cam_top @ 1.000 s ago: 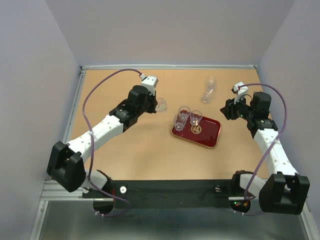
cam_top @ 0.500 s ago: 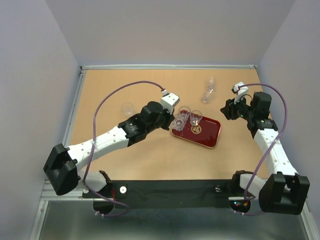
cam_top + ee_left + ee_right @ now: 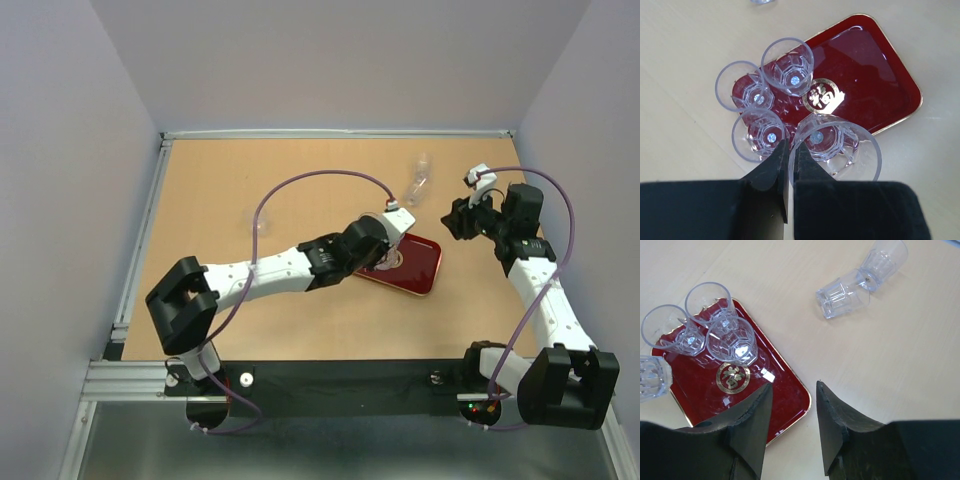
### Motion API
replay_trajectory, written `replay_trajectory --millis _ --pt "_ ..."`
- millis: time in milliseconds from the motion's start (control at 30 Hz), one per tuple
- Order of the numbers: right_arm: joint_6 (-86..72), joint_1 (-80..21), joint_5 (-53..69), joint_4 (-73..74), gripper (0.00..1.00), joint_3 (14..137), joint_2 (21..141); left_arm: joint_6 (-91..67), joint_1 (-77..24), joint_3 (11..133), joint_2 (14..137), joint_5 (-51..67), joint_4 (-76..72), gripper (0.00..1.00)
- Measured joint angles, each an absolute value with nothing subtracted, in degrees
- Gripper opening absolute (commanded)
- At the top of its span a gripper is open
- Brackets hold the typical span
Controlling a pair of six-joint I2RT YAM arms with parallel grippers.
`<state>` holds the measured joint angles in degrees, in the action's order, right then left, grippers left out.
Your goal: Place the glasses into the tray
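Observation:
The dark red tray (image 3: 420, 268) lies right of the table's centre. In the left wrist view three glasses (image 3: 787, 60) (image 3: 742, 85) (image 3: 760, 135) stand upright at one end of the tray (image 3: 875, 75), beside its gold emblem (image 3: 823, 96). My left gripper (image 3: 790, 146) is shut on the rim of a fourth glass (image 3: 840, 145), held upright over the tray next to the emblem. In the top view the left gripper (image 3: 372, 240) is over the tray's left end. My right gripper (image 3: 792, 390) is open and empty, above the tray's corner (image 3: 790, 395); in the top view it (image 3: 455, 218) is right of the tray.
Two glasses (image 3: 842, 295) (image 3: 885, 255) lie on their sides end to end on the table beyond the tray, also in the top view (image 3: 418, 180). One more glass (image 3: 255, 218) stands alone on the left half of the table. The left arm stretches across the table's middle.
My left arm has swung right from the table's left-middle, carrying a glass, and now holds it over the tray. The right arm has not moved.

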<state>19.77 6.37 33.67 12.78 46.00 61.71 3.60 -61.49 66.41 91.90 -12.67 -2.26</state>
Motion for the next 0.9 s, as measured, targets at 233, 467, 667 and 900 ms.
replay_trajectory --millis 233,467,667,900 --pt "19.8 6.4 33.7 12.8 0.46 46.0 61.6 6.7 -63.5 72.9 98.4 -16.7 -0.8 0.00" --pt "19.8 6.4 33.7 12.8 0.46 46.0 61.5 8.6 -64.2 76.5 103.7 -19.1 0.4 0.00" --pt "19.8 6.4 33.7 12.8 0.46 46.0 61.5 9.6 -64.2 77.7 106.4 -20.6 1.1 0.00" --pt "19.8 6.4 33.7 12.8 0.46 46.0 61.5 10.3 -64.2 78.8 109.2 -22.0 1.2 0.00"
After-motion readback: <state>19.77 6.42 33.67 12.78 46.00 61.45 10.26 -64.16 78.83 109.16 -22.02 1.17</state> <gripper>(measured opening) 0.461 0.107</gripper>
